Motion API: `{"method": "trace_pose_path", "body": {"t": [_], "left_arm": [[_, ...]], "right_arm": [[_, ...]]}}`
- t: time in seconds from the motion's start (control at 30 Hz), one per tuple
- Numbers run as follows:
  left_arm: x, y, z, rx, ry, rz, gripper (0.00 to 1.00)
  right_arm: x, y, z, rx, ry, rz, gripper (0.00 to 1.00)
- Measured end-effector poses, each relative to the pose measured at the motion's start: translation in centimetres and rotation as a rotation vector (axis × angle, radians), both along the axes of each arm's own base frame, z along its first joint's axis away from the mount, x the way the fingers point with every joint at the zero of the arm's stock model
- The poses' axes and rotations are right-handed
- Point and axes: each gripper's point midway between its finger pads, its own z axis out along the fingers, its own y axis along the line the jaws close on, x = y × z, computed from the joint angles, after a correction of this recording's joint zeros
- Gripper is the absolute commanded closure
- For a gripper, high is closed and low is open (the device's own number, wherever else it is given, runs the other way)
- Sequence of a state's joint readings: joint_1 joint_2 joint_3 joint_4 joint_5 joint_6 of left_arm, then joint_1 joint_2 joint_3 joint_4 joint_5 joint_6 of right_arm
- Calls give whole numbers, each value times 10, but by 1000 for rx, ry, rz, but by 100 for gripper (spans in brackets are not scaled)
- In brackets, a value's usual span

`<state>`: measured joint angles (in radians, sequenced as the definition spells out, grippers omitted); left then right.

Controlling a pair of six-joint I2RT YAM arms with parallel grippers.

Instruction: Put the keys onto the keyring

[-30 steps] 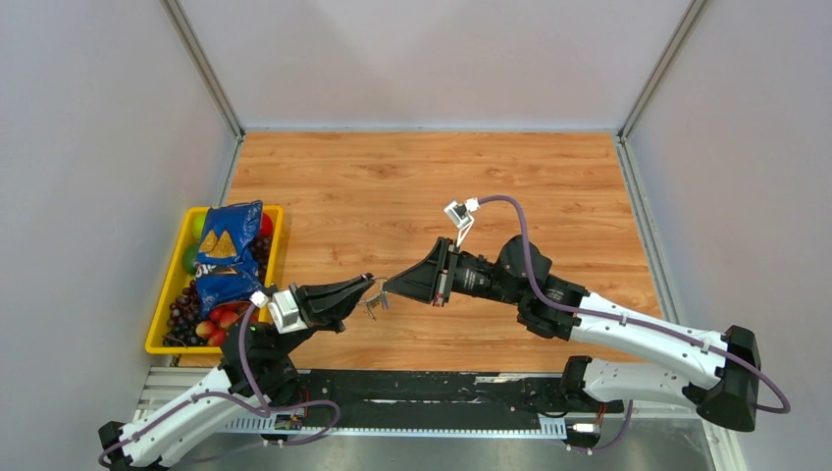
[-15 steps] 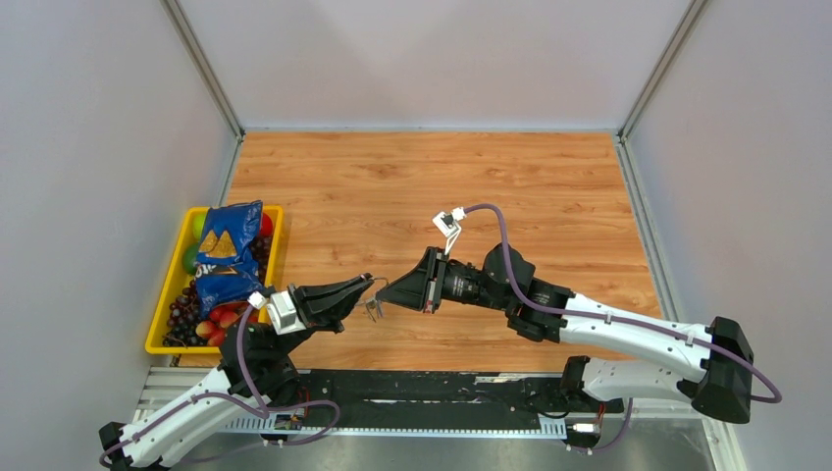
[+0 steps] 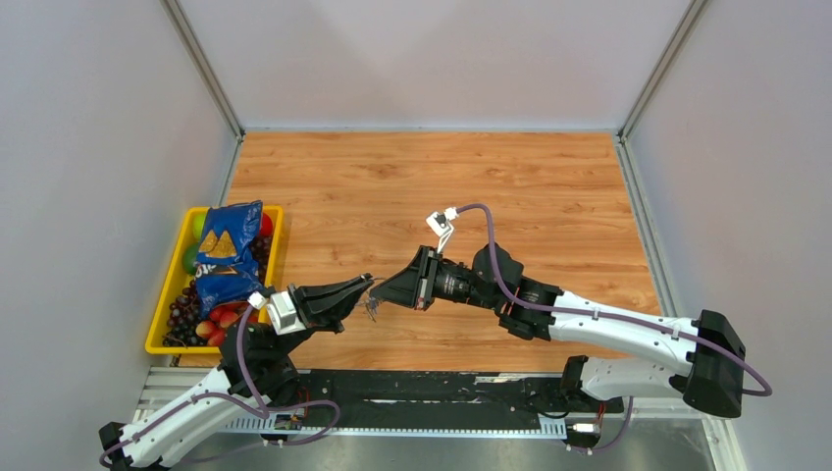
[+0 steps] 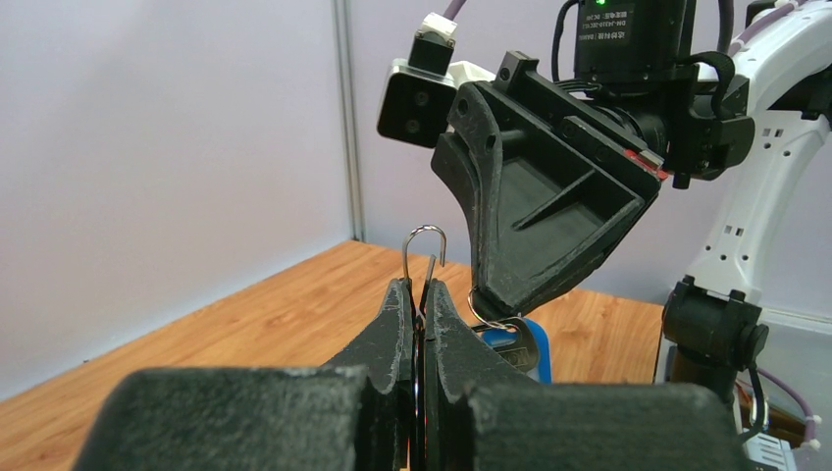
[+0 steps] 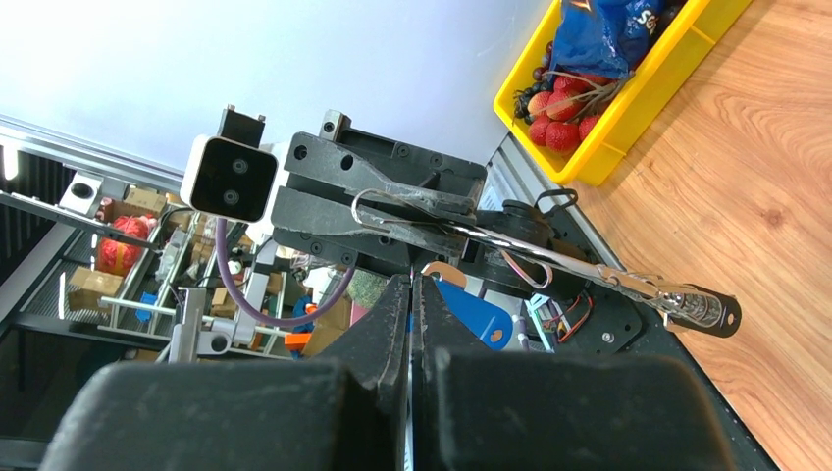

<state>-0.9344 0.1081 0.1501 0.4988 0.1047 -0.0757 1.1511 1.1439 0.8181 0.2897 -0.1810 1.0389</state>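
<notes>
**Two clamped grippers, one wire end to find**

Both arms meet above the near middle of the wooden table (image 3: 549,196), fingertips almost touching. The left gripper (image 4: 417,289) is pinched tight on the keyring (image 4: 425,229), so that a narrow loop of silver wire stands up just past its tips. From the right wrist view, the rest of the ring runs back under that gripper, and a few small silver keys (image 5: 687,306) hang from its far end. The right gripper (image 5: 412,285) is closed on the blue-headed key (image 5: 471,309), which it holds just beside and slightly below the exposed loop.

The step in hand looks like threading this key onto the ring. To do it well, the left arm should act as a steady fixture and only the right arm should make the fine moves. The key's hole has to meet the wire's free end squarely, so the right wrist probably needs a small tilt to bring the hole in line with the wire. A slow slide along the curve should follow, not a push across it.

Whether the hole has caught the wire yet is too small to tell from any view. A sideways shove could bend the loop or twist the key in the grip. The hanging keys may swing, so gentle motion matters. The yellow fruit bin (image 5: 638,118) lies well apart and should not interfere.
</notes>
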Motion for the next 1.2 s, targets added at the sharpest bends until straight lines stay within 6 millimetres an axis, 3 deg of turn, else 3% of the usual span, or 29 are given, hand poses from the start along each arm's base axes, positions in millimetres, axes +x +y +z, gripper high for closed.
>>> {"method": "trace_pose_path", "body": {"t": [1.2], "left_arm": [[-3,-2,0,3,-10,-16,99]], "right_arm": [[13,0,15,47,23,-74,100]]}}
